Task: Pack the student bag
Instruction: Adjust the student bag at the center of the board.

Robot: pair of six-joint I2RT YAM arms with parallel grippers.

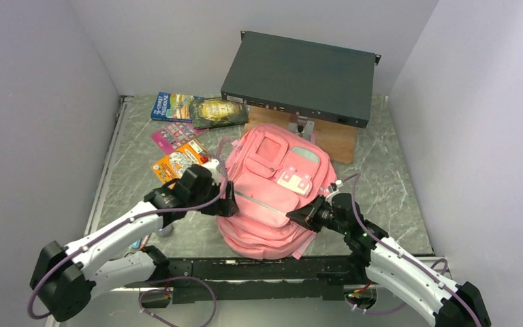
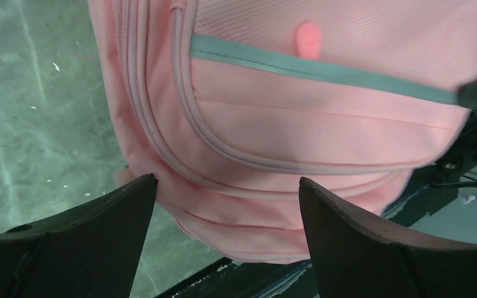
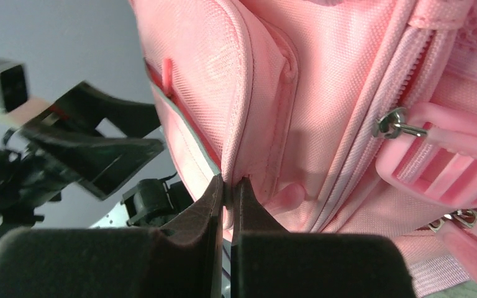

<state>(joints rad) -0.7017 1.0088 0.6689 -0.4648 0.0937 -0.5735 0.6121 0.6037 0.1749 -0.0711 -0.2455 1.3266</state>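
The student bag [image 1: 272, 197], a soft pink backpack with front pockets and pale zips, lies flat in the middle of the table. My left gripper [image 1: 228, 204] is at its left side, open. In the left wrist view the fingers of that gripper [image 2: 227, 183] stand wide apart over the lower rounded corner of the bag [image 2: 323, 124], near the front pocket's grey-trimmed zip. My right gripper [image 1: 298, 216] is at the bag's near right. In the right wrist view it [image 3: 228, 180] is shut on a fold of the bag's [image 3: 335, 93] front pocket edge.
Behind the bag a black rack unit [image 1: 299, 75] sits on a wooden board [image 1: 337, 143]. At the back left lie a blue book [image 1: 172, 105], a dark green book [image 1: 219, 112], a pink sheet [image 1: 175, 136] and an orange booklet [image 1: 179, 162]. A black rail [image 1: 259, 267] runs along the near edge.
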